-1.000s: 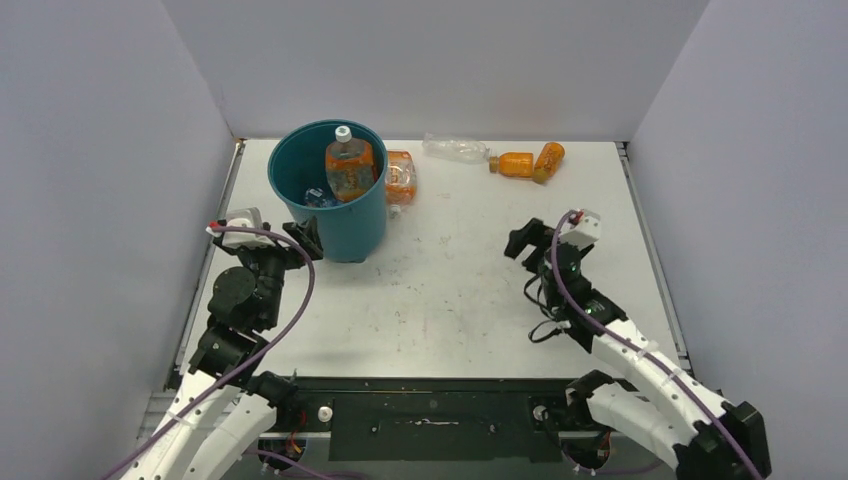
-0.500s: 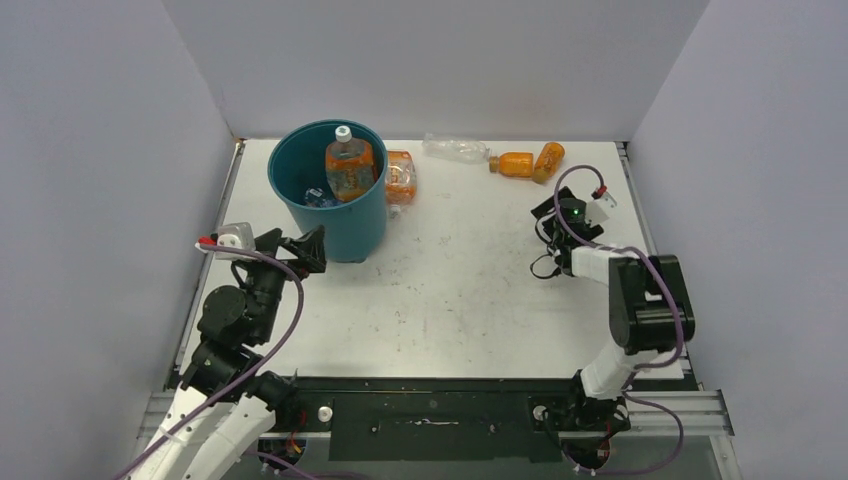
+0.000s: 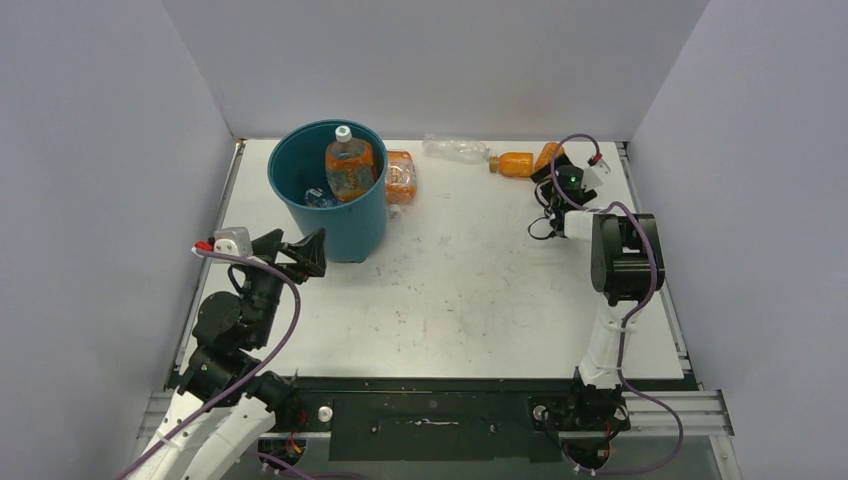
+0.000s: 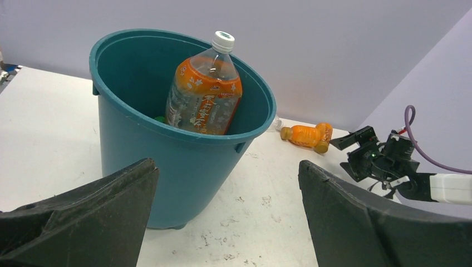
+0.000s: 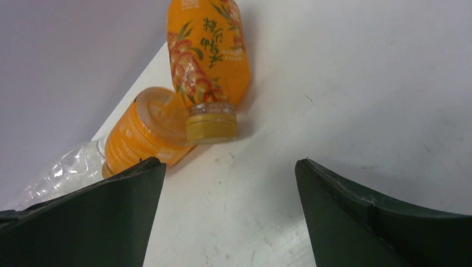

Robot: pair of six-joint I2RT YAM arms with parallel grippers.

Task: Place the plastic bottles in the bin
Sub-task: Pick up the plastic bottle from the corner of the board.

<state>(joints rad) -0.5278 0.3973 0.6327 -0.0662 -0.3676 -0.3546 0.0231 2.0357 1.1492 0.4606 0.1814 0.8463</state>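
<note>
- Left gripper point(image 4: 226, 167): jaws wide apart, empty, just beside the bin point(image 3: 352, 232).
- Right gripper point(image 5: 228, 167): jaws wide apart, empty, orange bottle point(image 5: 207, 53) lying just ahead on the table point(image 3: 450, 290).
- Bin: labelled bottle point(image 3: 350, 166) inside.

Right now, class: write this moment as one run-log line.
right fingers open, facing orange bottles | left fingers open, beside bin | nothing held

Left arm point(image 3: 232, 315) and right arm point(image 3: 622, 262): white link shells, black joint housings. A purple cable point(image 3: 575, 137) loops rearward from each wrist; green light point(image 3: 572, 181) behind the right gripper point(image 5: 228, 167). Fingers point(image 5: 384, 222) matte black wedges.
</note>
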